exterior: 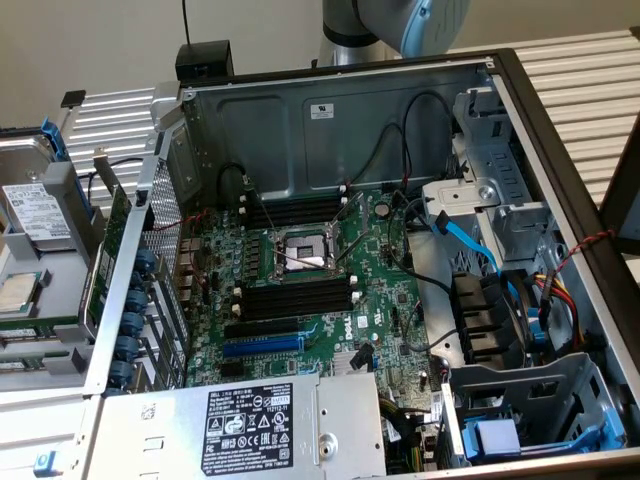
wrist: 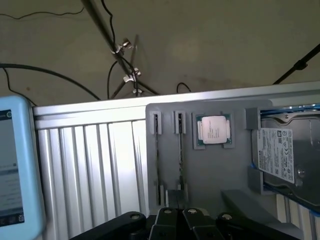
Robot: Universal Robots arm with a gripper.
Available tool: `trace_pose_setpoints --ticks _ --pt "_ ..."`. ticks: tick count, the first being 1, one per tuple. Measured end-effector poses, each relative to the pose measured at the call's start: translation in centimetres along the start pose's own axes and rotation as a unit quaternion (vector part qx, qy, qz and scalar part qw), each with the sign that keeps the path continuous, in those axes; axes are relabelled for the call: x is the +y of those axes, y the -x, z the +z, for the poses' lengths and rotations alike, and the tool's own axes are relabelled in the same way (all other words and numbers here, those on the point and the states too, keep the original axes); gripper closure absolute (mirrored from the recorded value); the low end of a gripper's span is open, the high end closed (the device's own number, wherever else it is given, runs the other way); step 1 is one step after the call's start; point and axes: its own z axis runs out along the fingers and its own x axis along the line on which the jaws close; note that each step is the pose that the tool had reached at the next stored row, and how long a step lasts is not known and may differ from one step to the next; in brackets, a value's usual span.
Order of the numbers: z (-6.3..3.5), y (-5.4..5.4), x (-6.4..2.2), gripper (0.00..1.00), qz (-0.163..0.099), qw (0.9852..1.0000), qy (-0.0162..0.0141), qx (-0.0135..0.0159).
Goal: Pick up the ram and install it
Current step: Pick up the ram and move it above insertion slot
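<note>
Exterior view: looks down at an angle, from close, into the open computer case (exterior: 530, 110), motherboard (exterior: 320, 290) mid-frame.
Wrist view: looks down from farther off, over the tool (wrist: 175, 220), onto the grey parts tray (wrist: 210, 175).
Shared: tray, processor (wrist: 213, 129) and hard drive (wrist: 282, 155), at the exterior view's left edge.

Pretty plain room: a beige wall (exterior: 120, 40) behind everything in the exterior view, evenly lit with no harsh shadows. The tabletop (exterior: 590, 70) is ribbed silver aluminium slats. From the wrist view you get a dull tan floor (wrist: 225, 45) with black cables (wrist: 55, 75) snaking across it (plus a metal stand (wrist: 112, 42) crossing over).
</note>
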Motion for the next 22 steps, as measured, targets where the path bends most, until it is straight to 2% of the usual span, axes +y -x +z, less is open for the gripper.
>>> trace_pose_setpoints --ticks 5,10,12,13,15,17,18,22 --pt "0.71 -0.1 -0.04 0.89 0.000 1.0000 0.0045 0.0005" --pt "1.46 -0.4 -0.09 0.89 0.000 1.0000 0.0047 0.0005" --pt "1.70 -0.6 -0.12 0.76 0.000 1.0000 0.0048 0.0002" --pt "1.81 -0.7 -0.15 0.76 0.000 1.0000 0.0049 0.0001" --pt "1.99 -0.9 -0.23 0.64 0.000 1.0000 0.0055 0.0000" --pt "2.26 -1.0 -0.38 0.64 0.000 1.0000 0.0061 0.0002" --pt "2.44 -1.0 -0.49 0.58 0.000 1.0000 0.0064 0.0002" --pt "3.15 -1.2 -0.95 0.58 0.000 1.0000 0.0068 0.0002"
